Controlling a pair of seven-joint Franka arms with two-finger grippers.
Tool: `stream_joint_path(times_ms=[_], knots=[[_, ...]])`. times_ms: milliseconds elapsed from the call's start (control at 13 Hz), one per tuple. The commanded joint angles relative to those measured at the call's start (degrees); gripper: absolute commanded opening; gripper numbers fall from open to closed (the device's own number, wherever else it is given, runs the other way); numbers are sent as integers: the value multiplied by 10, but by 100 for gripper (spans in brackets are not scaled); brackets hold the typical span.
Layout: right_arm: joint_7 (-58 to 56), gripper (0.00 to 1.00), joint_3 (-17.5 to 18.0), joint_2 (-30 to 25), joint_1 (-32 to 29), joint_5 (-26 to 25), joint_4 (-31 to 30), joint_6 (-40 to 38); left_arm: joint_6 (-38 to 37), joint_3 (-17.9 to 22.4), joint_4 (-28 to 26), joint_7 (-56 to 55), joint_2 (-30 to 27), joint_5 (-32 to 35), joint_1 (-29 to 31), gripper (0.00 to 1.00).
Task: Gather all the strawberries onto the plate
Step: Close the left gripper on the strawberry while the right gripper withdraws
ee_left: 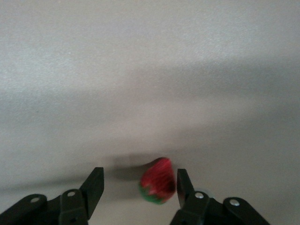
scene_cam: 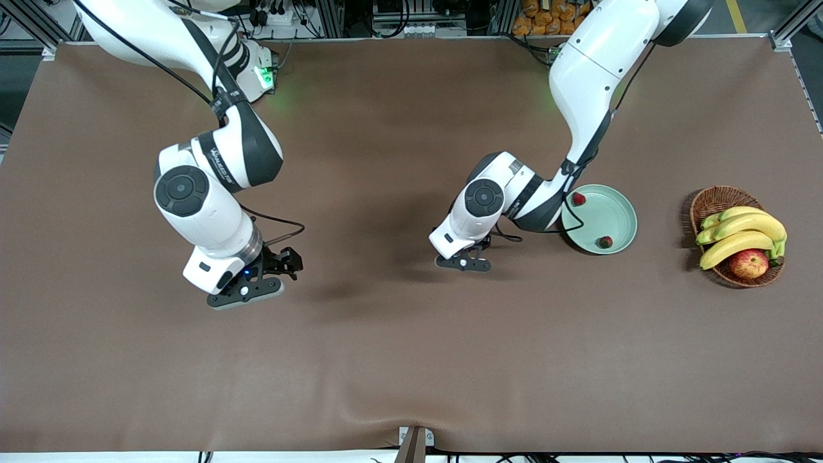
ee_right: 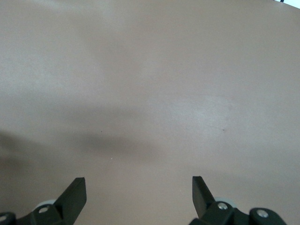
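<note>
- While two strawberries lie in the plate, a third sits mid-tabletop.
- Left end effector straddles it, one finger touching, other apart.
- Right end effector waits wide, toward its own tabletop end.

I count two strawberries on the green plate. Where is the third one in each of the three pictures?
Front view: not visible; the left gripper, low over the brown table beside the plate, covers that spot.
Left wrist view: the third strawberry lies on the table between the fingers, against one of them.
Right wrist view: not in it; only table shows.
Shared landmark: the left gripper.
</note>
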Motion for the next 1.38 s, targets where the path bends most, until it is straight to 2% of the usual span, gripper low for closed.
stream_joint_path(times_ms=[0,154,385,1077,1308], knots=[[5,100,11,-21,-19,-1,-26,-5,4,5,16,-21,9,11,-7,71],[5,100,11,-20,-20,-1,-26,-5,4,5,16,-22,9,14,-7,71],[5,100,12,-17,-27,3,-27,-4,4,5,15,-24,9,11,-7,60],[4,100,11,-15,-36,20,-27,-5,4,4,15,-34,13,11,-14,55],[4,100,11,-15,-36,19,-27,-5,4,4,14,-34,13,11,-15,30]])
